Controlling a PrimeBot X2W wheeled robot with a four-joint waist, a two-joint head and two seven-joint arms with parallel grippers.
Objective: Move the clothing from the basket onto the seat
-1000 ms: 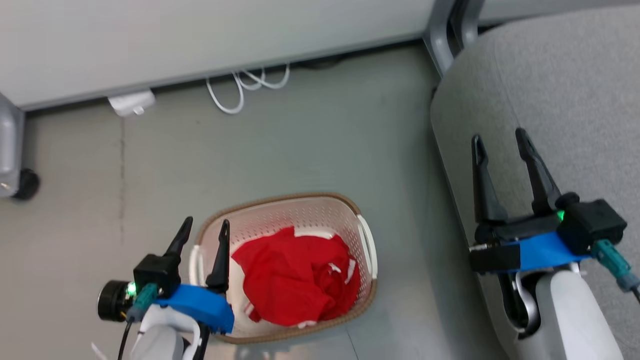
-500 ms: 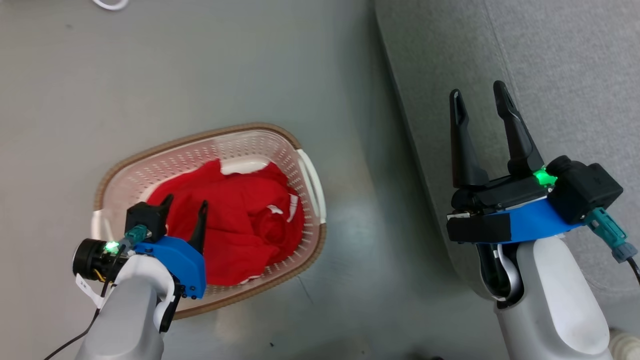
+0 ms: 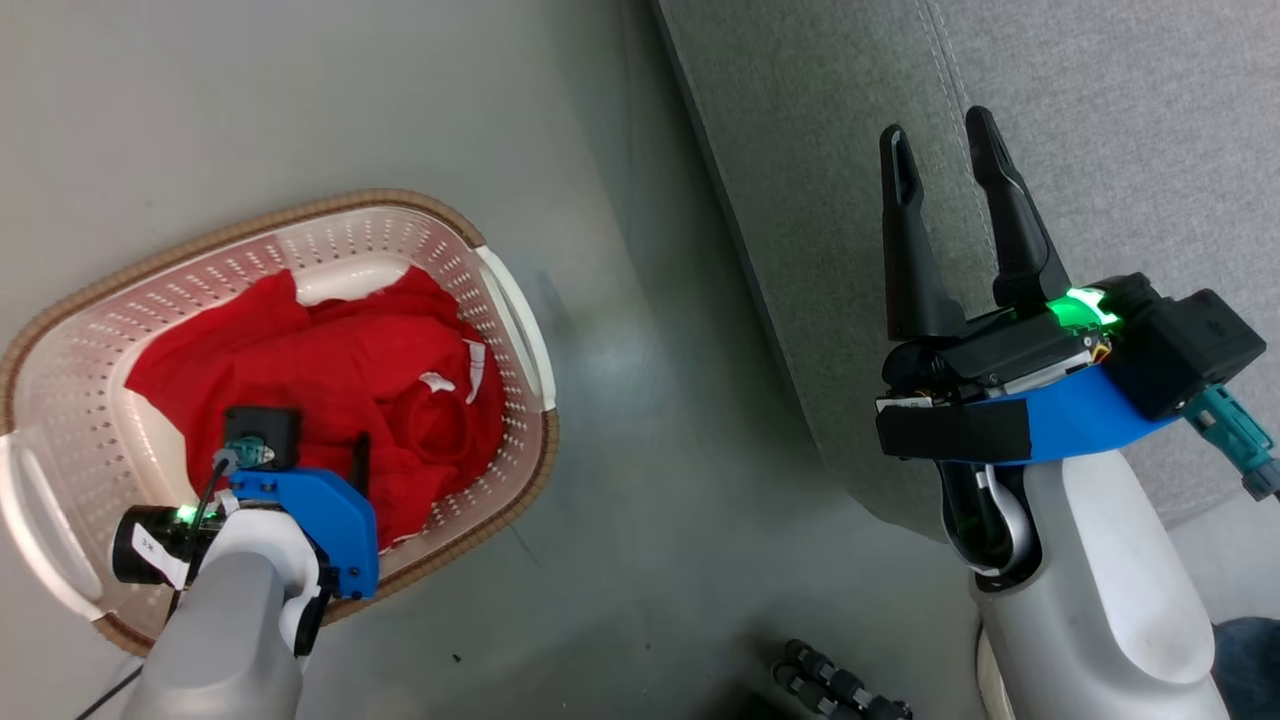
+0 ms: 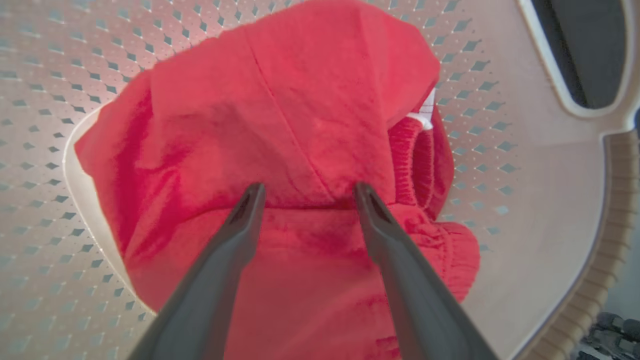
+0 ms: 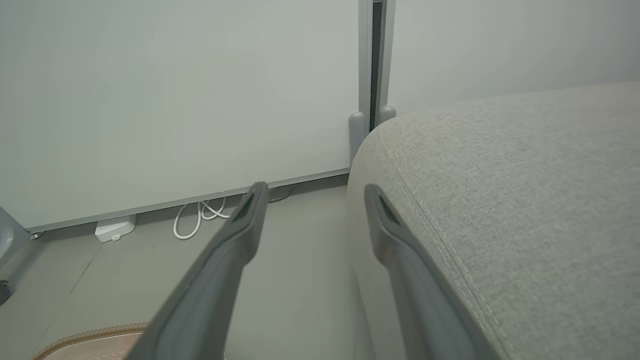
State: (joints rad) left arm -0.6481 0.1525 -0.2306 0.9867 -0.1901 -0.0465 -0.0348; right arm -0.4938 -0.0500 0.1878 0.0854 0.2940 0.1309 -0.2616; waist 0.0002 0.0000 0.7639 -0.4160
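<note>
Left wrist view: open fingers over soft red clothing

The clothing lies crumpled in the basket, at the left of the head view. None of it is on the seat, which takes the upper right. The left gripper points down into the basket with its jaws spread wide and its tips at a crease in the middle of the heap. Whether they touch the cloth I cannot tell. The right gripper hangs over the seat's edge at the right of the head view, also spread wide and empty.

The cloth looks thin, light and limp, probably a little slick. It should sag and trail once lifted, and a hanging end could drag on the basket's wall. The raised fold between the left tips seems a fair place to pinch. The gathered waistband, right of centre in the left wrist view, is thicker and would likely give a firmer bite. A shallow pinch may lift only the top layer and leave the rest behind.

What lies under the top fold is hidden, so how many pieces are there cannot be told. The white trim shows only in scraps, with no lettering legible. In the head view the left wrist covers most of its own fingers. The basket's left end is cut off by the frame, as is most of the seat. A dark ribbed object at the bottom edge cannot be identified.
</note>
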